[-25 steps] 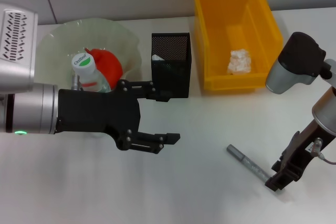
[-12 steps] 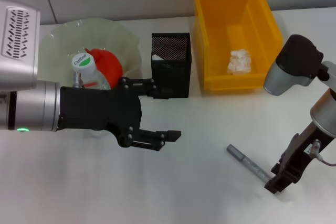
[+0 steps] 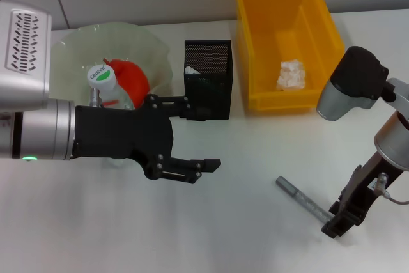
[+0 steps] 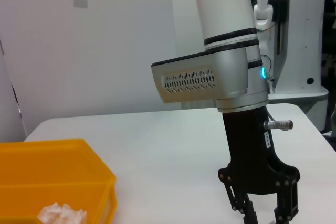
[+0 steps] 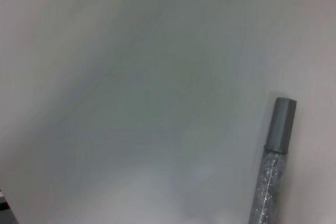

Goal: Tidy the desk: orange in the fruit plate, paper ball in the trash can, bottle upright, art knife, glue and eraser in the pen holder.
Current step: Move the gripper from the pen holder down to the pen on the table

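Right tool (image 3: 335, 224) lower, tilted over the art knife (image 3: 303, 201).

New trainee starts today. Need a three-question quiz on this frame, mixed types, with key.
1. True or false: the paper ball lies inside the yellow bin.
2. Which claw is down at the end of the grey art knife? A) left claw B) right claw
3. Fill in: the orange sits in the ____, beside the bottle.

Key:
1. True.
2. B: the right claw is at the knife's end; the left claw hangs open near the pen holder, holding nothing.
3. Fruit plate.
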{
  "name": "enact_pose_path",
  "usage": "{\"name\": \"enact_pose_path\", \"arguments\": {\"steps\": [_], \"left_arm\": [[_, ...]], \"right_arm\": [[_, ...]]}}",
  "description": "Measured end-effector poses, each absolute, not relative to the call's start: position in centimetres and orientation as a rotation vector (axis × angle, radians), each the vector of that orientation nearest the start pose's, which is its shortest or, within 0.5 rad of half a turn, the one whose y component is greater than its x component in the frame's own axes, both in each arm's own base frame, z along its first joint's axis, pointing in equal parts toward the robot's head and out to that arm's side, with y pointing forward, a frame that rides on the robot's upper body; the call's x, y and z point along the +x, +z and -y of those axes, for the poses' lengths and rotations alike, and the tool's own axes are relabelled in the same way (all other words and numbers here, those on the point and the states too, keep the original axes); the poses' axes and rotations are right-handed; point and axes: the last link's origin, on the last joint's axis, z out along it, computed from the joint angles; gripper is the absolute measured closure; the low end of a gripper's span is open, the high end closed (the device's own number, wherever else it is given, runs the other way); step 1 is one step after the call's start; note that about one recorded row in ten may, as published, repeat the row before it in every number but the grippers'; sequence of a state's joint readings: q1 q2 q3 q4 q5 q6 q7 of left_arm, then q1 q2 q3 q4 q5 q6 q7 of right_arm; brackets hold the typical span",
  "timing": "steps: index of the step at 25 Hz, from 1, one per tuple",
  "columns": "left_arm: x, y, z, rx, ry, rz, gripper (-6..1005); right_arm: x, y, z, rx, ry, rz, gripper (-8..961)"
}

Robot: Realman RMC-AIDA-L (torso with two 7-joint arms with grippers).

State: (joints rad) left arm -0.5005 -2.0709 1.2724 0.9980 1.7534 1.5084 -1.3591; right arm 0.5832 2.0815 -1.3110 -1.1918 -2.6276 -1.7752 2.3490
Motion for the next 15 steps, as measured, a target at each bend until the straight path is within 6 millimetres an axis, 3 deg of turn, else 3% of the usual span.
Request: {"name": "enact_pose_path", "arguments": {"steps": [15], "left_arm": [[-17.29,-2.49,-32.84,-2.99,-0.574,-0.084,186]], "right_arm": [[22.48,-1.26,-31.28,-2.791,-0.863,-0.989,610]]}}
